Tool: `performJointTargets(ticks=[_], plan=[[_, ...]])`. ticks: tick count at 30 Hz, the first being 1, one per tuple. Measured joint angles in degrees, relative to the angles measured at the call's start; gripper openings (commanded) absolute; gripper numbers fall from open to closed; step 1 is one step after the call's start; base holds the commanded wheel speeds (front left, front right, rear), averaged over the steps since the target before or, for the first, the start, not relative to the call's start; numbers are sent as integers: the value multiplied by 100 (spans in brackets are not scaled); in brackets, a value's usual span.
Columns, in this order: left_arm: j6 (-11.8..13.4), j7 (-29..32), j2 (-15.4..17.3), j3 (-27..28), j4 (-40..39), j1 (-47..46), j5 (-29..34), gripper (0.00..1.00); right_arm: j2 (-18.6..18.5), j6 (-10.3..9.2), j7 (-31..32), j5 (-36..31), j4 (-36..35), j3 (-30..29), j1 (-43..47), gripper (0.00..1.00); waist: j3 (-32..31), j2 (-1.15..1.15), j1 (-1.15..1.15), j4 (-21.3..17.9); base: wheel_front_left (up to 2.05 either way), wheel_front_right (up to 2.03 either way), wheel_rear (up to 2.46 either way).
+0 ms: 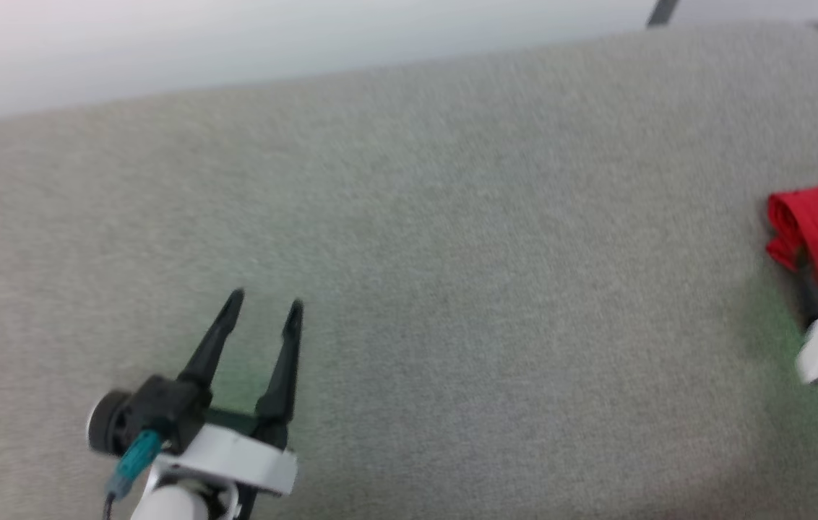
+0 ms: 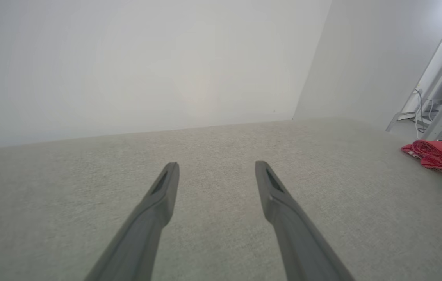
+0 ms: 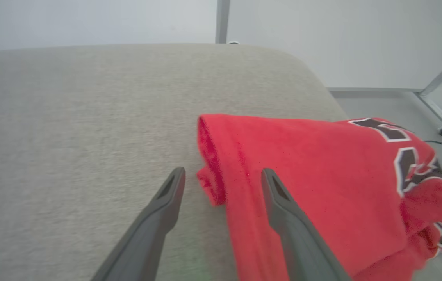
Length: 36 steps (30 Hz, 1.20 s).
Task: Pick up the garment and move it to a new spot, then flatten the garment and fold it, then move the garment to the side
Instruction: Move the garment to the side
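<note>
Grey woven upholstery (image 1: pixel 452 217) stretches left to right beneath a plain white wall (image 2: pixel 127 58). At the near left, the left gripper (image 1: pixel 265 303) hangs over bare fabric, its two dark fingers spread apart with nothing between them. The garment (image 3: pixel 303 175) lies folded at the far right end of the surface, by its rounded corner. Its rolled red fold faces left, toward the open middle, and its black lettering (image 3: pixel 408 164) outlined in white points right, at the surface's edge. Its long axis seems to run left to right, though the frames cut it off. The right gripper (image 3: pixel 223 171) is spread wide and grips nothing: the left finger is over upholstery, the right over red cloth.
</note>
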Motion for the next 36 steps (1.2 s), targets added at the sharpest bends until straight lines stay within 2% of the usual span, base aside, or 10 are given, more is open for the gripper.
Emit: performJointTargets(ticks=[8,16,27,36], plan=[[0,0,-62,471,172,649,-9,100,590,0,-181,9,-302,658,546,100,-705,0,0,245,0,0,0],[0,0,-142,690,178,1012,2,100,995,0,-298,94,-706,708,756,100,-1295,0,0,421,0,0,0],[-1,0,-199,887,207,1250,-46,100,965,0,-303,-290,-2227,236,1805,100,-1717,0,0,658,0,0,0],[0,0,-288,980,31,1621,-126,100,882,0,-304,-493,-3164,-326,2680,100,-1839,0,0,816,0,0,0]])
